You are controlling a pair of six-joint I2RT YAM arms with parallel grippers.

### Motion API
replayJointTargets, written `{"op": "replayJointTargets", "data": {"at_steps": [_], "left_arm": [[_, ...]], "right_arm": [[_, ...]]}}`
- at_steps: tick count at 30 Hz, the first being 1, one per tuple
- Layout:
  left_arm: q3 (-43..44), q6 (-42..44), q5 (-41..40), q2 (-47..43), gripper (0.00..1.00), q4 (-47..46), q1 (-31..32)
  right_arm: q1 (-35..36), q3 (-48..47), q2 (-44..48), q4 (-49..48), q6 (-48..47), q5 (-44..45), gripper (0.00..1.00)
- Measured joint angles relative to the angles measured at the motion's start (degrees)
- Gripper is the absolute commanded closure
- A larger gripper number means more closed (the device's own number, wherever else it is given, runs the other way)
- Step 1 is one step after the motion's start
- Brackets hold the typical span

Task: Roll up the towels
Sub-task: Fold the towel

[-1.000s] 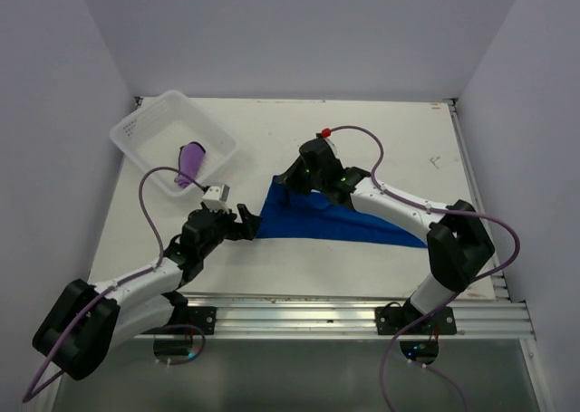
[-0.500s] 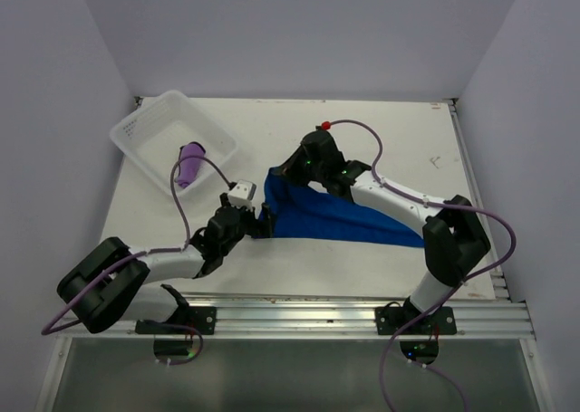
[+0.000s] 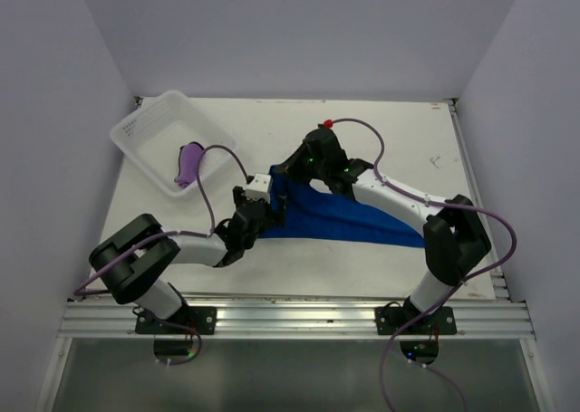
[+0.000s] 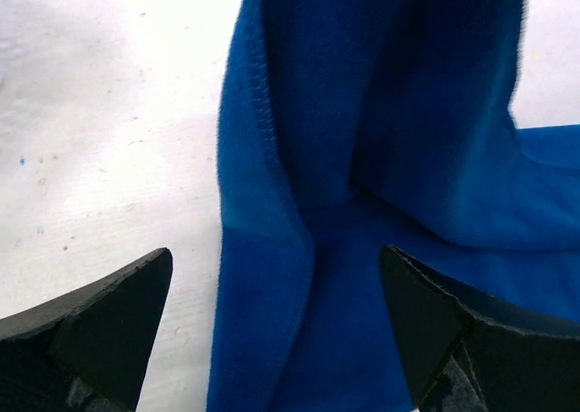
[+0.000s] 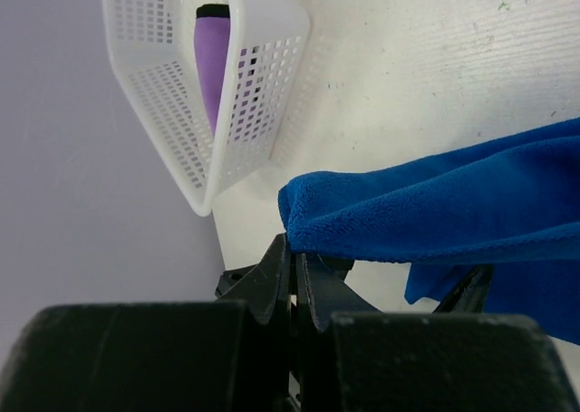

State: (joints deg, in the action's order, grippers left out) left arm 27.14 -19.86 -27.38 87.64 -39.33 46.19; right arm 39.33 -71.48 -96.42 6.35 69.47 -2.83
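Blue microfibre is the outstanding item. The blue towel (image 3: 349, 220) lies flat across the middle of the worktop (image 3: 381, 131), its long side running toward the right edge. Its left end is raised off the surface and folded over. No roll has formed in it.

The right gripper (image 5: 293, 247) is closed tight on that raised end, with a fold of cloth pinched between its jaws and draping to the side. The left gripper (image 4: 276, 260) stands spread to its widest and holds nothing. One finger is over bare worktop and the other over the cloth, so it straddles the towel's left hem where that hem rises.

The purple towel (image 3: 188, 163) sits inside the white basket (image 3: 136, 133) at the far left corner of the worktop. In the right wrist view it shows through the mesh as a compact cylinder, and it appears to be rolled.

Assessment: about half the task is complete. One towel is rolled and stowed. The other has only a first fold started and needs rolling along its full length. Whether it must then go into the basket cannot be determined from the task wording.

Count:
- towels: two (one purple, one blue)
- basket: one
- arms: two, each with one gripper
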Motion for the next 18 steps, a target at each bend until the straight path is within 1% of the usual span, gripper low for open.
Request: {"op": "replayJointTargets", "data": {"at_steps": [9,15,18], "left_arm": [[2.8,2.4,-7.2,5.3,0.01,1.4,0.0],[3.6,3.6,-9.2,6.4,0.01,1.4,-0.5],[3.6,3.6,-9.3,6.4,0.0,1.4,-1.7]], "right_arm": [[-0.2,0.6,0.3,-0.4,0.0,-1.2,1.0],[-0.2,2.2,1.8,-0.5,0.0,-1.2,1.0],[-0.2,2.8,2.1,-0.5,0.0,-1.2,1.0]]}}
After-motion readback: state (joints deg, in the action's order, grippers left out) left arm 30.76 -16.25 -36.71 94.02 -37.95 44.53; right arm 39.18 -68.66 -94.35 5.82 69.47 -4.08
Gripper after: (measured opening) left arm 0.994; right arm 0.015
